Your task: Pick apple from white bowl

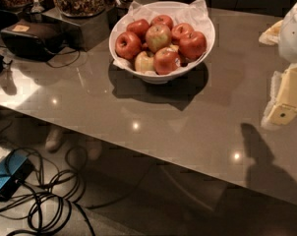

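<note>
— Where is the apple?
— The apple [158, 36] sits at the top middle of the pile in the white bowl [158, 76]; its skin is mixed red and yellow-green; redder apples press against it all round; the bowl, lined with crinkled paper, stands on the tabletop [89, 97] toward the far edge.
— And the tool?
— The tool [285, 113] hangs at the right edge of view, above the tabletop, well apart from the bowl; wide or narrow, I cannot tell.
</note>
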Action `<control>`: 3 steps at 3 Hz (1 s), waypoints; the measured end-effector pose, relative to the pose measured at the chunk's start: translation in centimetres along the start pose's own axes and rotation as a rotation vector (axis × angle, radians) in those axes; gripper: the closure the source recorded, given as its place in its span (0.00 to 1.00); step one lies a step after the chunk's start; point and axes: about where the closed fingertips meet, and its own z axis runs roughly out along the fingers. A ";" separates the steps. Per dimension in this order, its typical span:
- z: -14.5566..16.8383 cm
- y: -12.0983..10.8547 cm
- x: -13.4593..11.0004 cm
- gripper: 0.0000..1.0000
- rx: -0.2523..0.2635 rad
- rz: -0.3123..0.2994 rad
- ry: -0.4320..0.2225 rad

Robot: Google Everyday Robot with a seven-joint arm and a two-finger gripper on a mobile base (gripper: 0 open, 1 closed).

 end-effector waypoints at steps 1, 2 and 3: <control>-0.4 -0.2 -1.3 0.00 0.015 -0.009 0.004; -0.5 -1.3 -4.8 0.00 0.008 -0.035 0.047; 0.1 -3.1 -8.9 0.00 0.002 -0.081 0.103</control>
